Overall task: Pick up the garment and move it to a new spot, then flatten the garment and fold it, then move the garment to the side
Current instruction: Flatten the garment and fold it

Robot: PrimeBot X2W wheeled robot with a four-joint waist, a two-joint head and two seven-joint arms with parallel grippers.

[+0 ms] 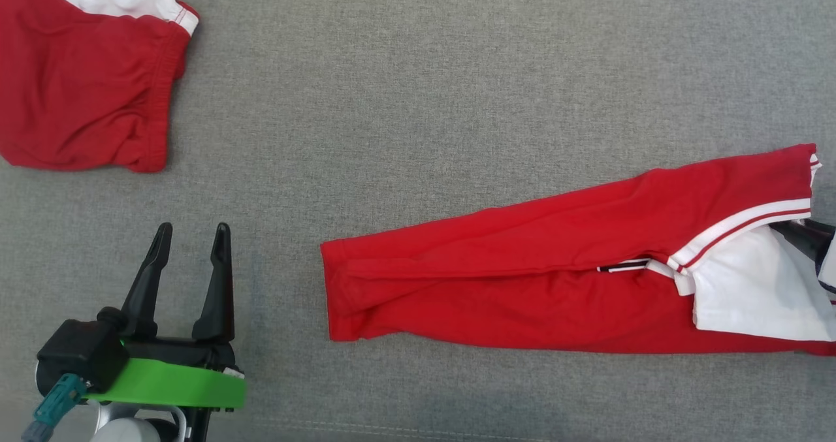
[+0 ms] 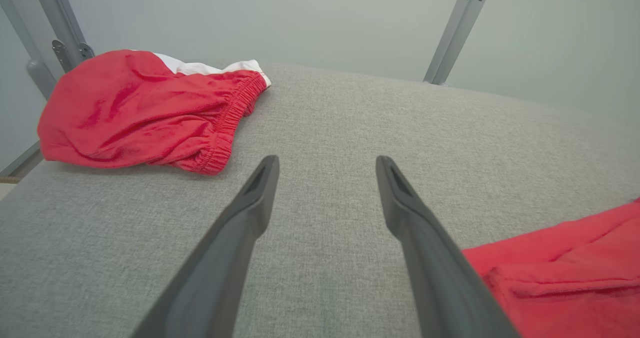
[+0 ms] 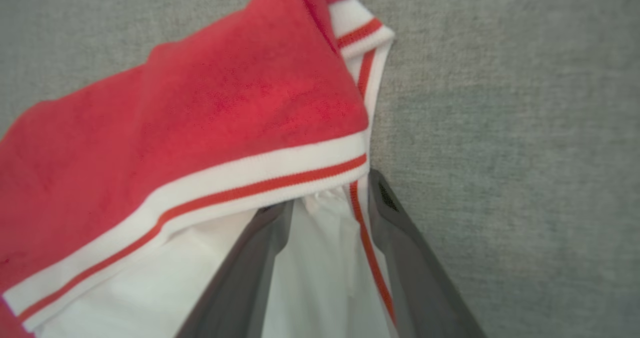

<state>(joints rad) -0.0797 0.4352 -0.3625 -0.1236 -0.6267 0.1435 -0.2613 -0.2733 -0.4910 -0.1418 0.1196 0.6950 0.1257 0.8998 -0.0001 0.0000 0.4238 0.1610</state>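
Right end effector (image 3: 330,194) spread apart, astride garment (image 3: 200,103)

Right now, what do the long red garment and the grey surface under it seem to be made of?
Long red garment: soft knit cloth, perhaps cotton, matte; it folds and creases. Grey surface: woven fabric, matte; a fine speckled weave shows.

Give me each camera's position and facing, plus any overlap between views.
Head view: on the head, looking straight down at the grey surface; left gripper at lower left.
Left wrist view: on the left wrist, looking low along its open fingers across the surface toward the bunched red garment.
Right wrist view: on the right wrist, looking down its fingers at the long red garment, white fabric between them.
Shared: head and left wrist views both show the two garments.
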